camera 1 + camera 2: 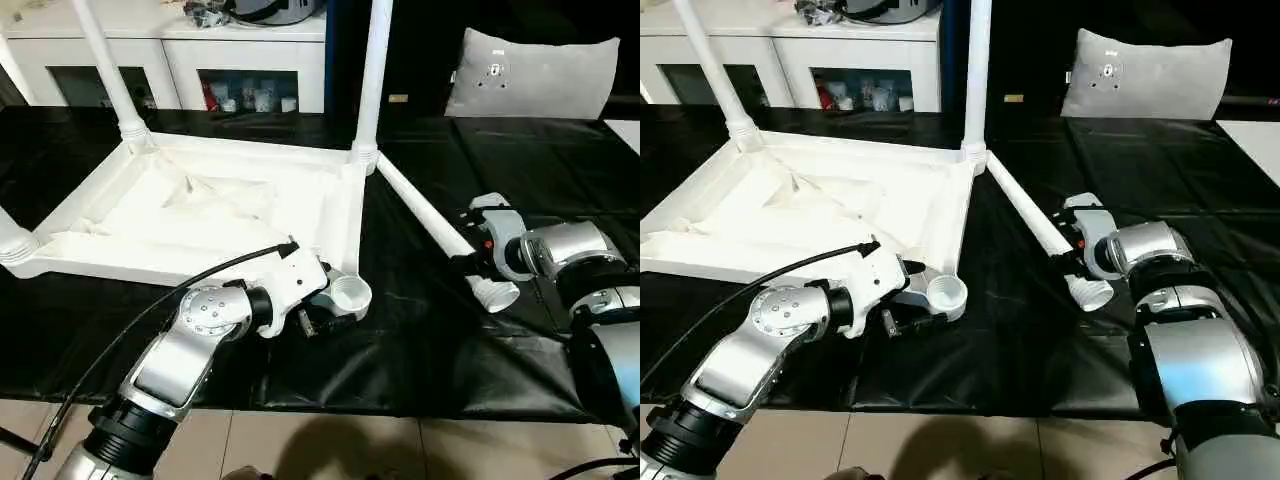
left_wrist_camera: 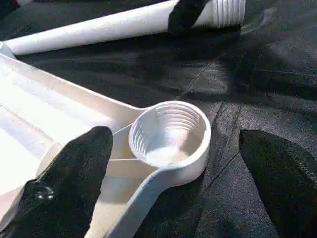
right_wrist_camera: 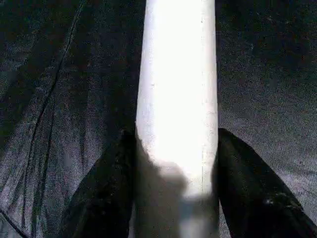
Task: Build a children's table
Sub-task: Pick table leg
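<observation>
The left gripper (image 1: 325, 318) is reaching over the near edge of the black-covered table (image 1: 420, 340) in the head view, its fingers spread wide beside the empty corner socket (image 1: 350, 293) of the upturned white table top (image 1: 190, 215). Three legs are standing upright in the other corners, among them the rear left leg (image 1: 105, 70) and the rear right leg (image 1: 372, 75). The loose leg (image 1: 435, 235) is lying on the black cover to the right of the top, and the right gripper (image 1: 470, 258) is sitting around it close to its threaded end.

In the left wrist view, the two black fingers (image 2: 74, 173) are standing far apart, one over the top's rim, the other beyond the socket (image 2: 171, 134), touching nothing.

In the right wrist view, the fingers (image 3: 106, 193) are pressing against both sides of the leg (image 3: 177, 89), gripping it.
</observation>
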